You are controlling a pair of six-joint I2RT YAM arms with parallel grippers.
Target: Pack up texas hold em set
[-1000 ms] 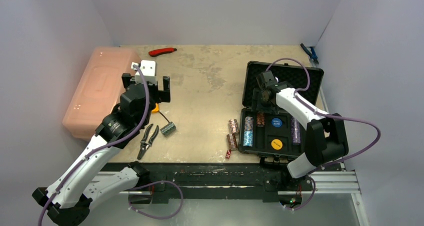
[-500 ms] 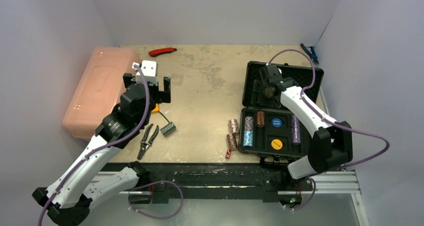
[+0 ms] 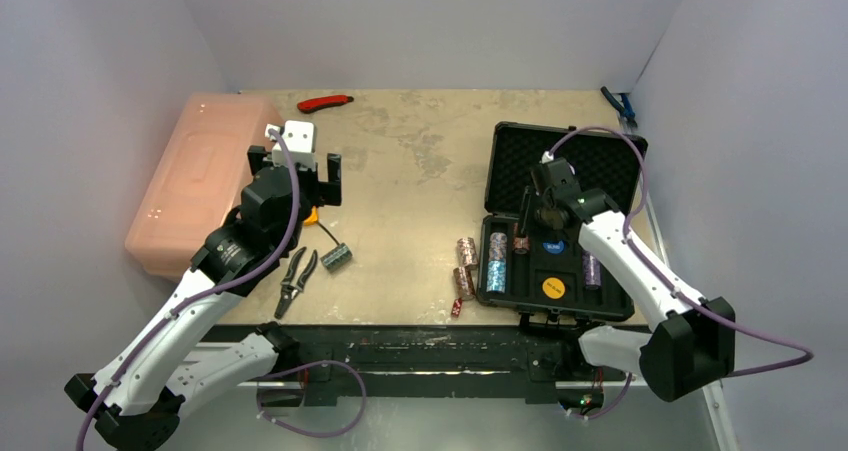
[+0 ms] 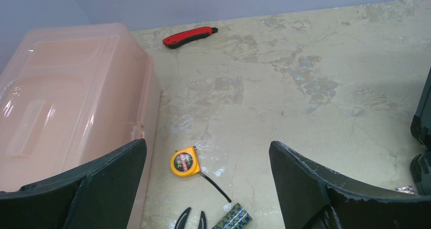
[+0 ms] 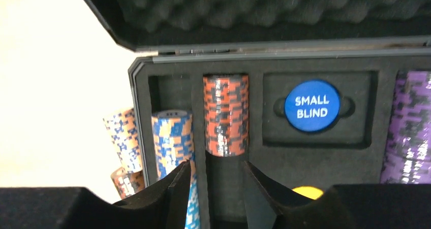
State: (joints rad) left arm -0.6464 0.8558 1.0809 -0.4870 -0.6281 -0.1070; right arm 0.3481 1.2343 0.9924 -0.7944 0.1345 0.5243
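The black briefcase lies open at the right, foam lid back. Its base holds a blue speckled chip stack, a red-orange stack, a purple stack, a blue "SMALL BLIND" disc and a yellow disc. Two more chip stacks and a red die lie on the table left of the case. My right gripper hovers over the slot just short of the red-orange stack, jaws part open with only foam between them. Far to the left, my left gripper is wide open and empty.
A translucent pink box fills the left side. A yellow tape measure, pliers and a small patterned block lie below the left gripper. A red utility knife is at the back, a blue tool at the far right.
My right arm has raised its gripper a little and shifted it slightly over the case, and its jaws have narrowed. The left arm has stayed where it was.
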